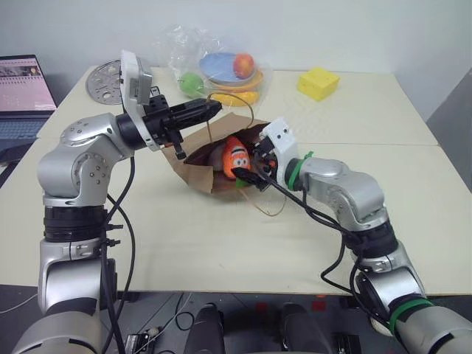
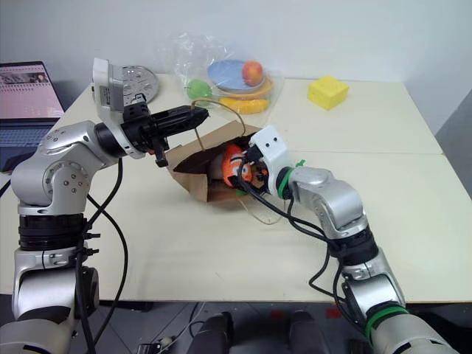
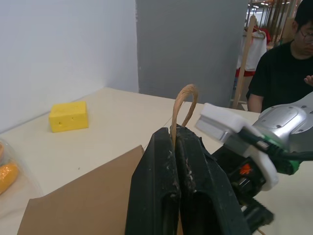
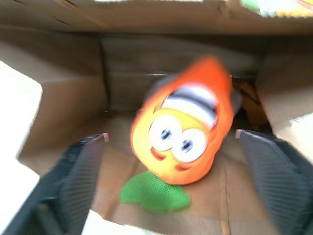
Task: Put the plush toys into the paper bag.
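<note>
Brown kraft paper bag (image 1: 198, 171): twine handle pinched by closed left gripper (image 1: 210, 110); orange plush carrot (image 4: 183, 132) inside, between wide-open, empty right gripper (image 4: 171, 188).

My head cams look down over the table (image 1: 221, 251); my right wrist cam's peering close into the paper bag (image 4: 58, 112) they share.
</note>
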Robot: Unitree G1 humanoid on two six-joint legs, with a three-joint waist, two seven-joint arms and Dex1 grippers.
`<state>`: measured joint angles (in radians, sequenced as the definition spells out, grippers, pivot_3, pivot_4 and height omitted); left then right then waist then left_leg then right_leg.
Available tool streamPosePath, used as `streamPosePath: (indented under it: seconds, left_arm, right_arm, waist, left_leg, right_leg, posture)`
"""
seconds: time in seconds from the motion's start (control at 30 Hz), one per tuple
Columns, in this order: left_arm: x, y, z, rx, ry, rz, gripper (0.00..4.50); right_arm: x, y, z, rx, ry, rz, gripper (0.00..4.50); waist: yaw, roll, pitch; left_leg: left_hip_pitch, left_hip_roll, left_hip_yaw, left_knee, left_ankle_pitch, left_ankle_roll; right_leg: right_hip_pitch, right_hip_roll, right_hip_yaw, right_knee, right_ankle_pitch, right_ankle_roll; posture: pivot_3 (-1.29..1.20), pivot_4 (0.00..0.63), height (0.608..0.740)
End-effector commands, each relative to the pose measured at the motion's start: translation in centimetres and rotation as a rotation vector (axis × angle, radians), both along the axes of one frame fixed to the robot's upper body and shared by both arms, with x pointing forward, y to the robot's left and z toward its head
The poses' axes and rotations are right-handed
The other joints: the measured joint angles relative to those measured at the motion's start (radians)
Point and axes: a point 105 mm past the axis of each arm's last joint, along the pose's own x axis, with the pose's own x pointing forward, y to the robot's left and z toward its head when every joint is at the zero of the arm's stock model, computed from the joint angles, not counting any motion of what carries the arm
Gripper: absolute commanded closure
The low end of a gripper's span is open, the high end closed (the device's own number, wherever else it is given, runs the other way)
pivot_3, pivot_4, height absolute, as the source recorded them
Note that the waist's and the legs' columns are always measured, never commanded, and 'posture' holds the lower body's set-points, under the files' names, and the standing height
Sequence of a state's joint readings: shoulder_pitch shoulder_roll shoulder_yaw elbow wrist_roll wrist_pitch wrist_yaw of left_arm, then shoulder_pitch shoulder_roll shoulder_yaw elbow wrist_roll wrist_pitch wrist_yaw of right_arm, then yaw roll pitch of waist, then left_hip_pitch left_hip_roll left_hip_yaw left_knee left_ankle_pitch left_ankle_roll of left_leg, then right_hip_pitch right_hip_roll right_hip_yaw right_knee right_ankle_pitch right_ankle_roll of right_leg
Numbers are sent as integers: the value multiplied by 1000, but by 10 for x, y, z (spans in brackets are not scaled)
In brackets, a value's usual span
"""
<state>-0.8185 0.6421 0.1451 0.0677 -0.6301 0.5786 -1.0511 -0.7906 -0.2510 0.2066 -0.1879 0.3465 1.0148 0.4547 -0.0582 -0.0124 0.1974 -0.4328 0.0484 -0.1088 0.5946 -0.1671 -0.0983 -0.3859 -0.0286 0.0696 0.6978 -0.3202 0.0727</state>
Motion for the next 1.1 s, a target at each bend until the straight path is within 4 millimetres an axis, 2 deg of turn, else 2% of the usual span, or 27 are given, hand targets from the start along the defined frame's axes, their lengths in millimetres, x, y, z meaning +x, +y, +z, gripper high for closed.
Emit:
streamPosePath:
  seconds: [0.03,0.23,0.3,0.4,0.47,0.57,0.67,0.87,0.93,1.1]
  left_arm:
    - [-4,1,15,-11,-63,0,4500]
    - [-2,1,16,-26,-61,-5,4500]
    - [-2,2,17,-26,-63,-2,4500]
    - [-1,4,19,-26,-66,4,4500]
    - [-2,5,19,-26,-68,8,4500]
    - [-1,7,20,-25,-70,13,4500]
    - [-2,8,19,-25,-71,17,4500]
    - [-1,7,19,-23,-72,16,4500]
    - [-1,7,19,-23,-73,16,4500]
    - [-1,6,20,-26,-71,16,4500]
  right_arm:
    - [-10,-5,15,22,-44,19,31]
    - [-21,-29,17,1,-62,-33,31]
    - [-23,-45,13,-14,-42,-75,31]
    - [-28,-72,-1,-41,10,-143,31]
    - [-35,-91,-18,-73,63,-189,31]
    - [-43,-106,-32,-77,116,-223,31]
    - [-48,-105,-39,-30,173,-239,31]
    - [-43,-76,-47,93,241,-231,31]
    - [-39,-69,-53,102,260,-236,31]
    - [-32,-66,-68,74,269,-257,31]
  waist:
    - [0,0,0]
    - [1,0,0]
    - [1,0,0]
    - [5,0,0]
    - [6,0,0]
    - [5,0,0]
    - [-7,0,0]
    - [-9,0,0]
    - [-7,0,0]
    - [-3,0,0]
  left_leg:
    - [0,0,0,0,0,0]
    - [0,0,0,0,0,0]
    - [0,0,0,0,0,0]
    - [0,0,0,0,0,0]
    - [0,0,0,0,0,0]
    - [0,0,0,0,0,0]
    - [0,0,1,0,0,0]
    - [1,0,0,0,0,0]
    - [1,0,1,0,0,0]
    - [1,0,0,0,0,0]
  right_leg:
    - [0,0,0,0,0,0]
    - [0,0,0,0,0,0]
    - [0,0,0,0,0,0]
    - [0,0,0,-1,0,0]
    - [1,0,0,-1,0,0]
    - [1,0,0,-1,0,0]
    - [0,0,1,-1,0,0]
    - [0,0,1,0,0,0]
    - [1,0,1,0,0,0]
    - [1,0,1,0,0,0]
  posture:
    - [0,150,740]
    - [0,150,740]
    - [0,150,740]
    - [0,150,740]
    - [0,150,740]
    - [0,150,740]
    - [0,150,740]
    - [0,150,740]
    - [0,150,740]
    - [0,150,740]
